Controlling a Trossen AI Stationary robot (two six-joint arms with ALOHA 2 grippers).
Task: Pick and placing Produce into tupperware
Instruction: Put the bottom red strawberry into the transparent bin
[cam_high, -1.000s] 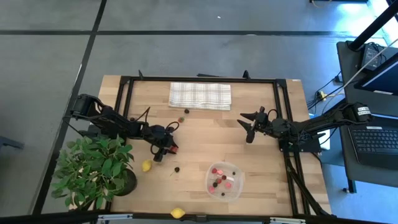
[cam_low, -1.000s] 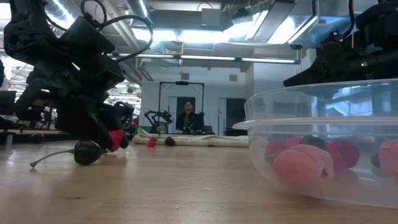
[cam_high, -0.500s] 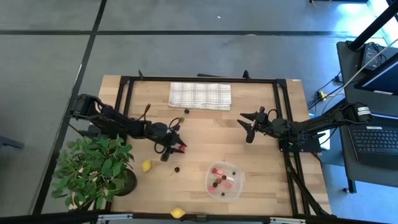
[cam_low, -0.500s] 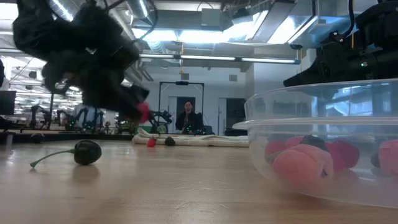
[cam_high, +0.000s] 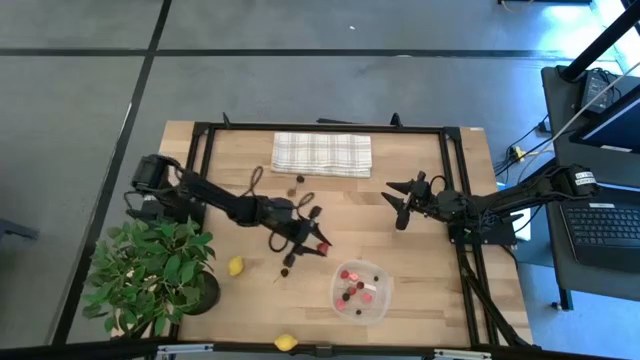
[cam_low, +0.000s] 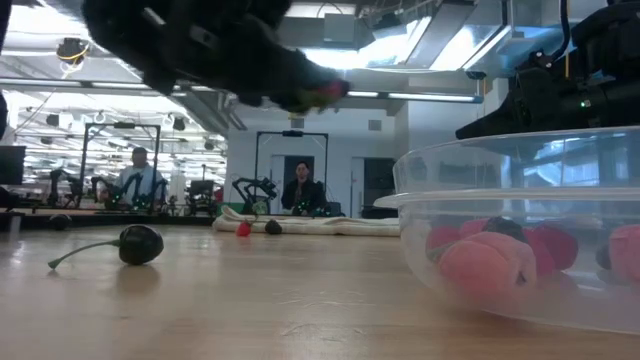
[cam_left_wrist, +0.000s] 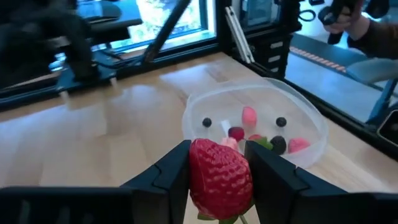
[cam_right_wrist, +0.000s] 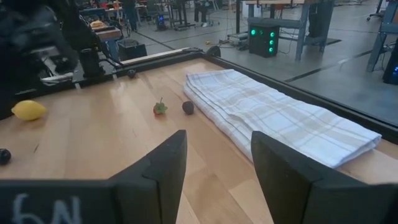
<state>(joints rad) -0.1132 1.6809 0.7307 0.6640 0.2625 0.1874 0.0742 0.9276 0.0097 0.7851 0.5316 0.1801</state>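
Red strawberry (cam_left_wrist: 219, 178), seeded skin, green at its base, is gripped between the left gripper (cam_high: 318, 245) fingers, held above the worktop just beside the tupperware (cam_high: 361, 291). Tupperware is clear, rounded, near the front edge, with red, pink and dark berries inside. Right gripper (cam_high: 398, 207) is held open near the right edge, nothing gripped

You see a bright red strawberry (cam_left_wrist: 219, 177) between black fingers (cam_left_wrist: 166, 172), and a clear tupperware (cam_left_wrist: 256, 118) holding red, pink and dark pieces. The cloth (cam_high: 322, 154) is white with grey checks, the table (cam_high: 400, 260) pale wood, the lemons (cam_high: 236, 266) yellow, the plant (cam_high: 150, 275) green, and a cherry (cam_low: 138, 244) near-black.
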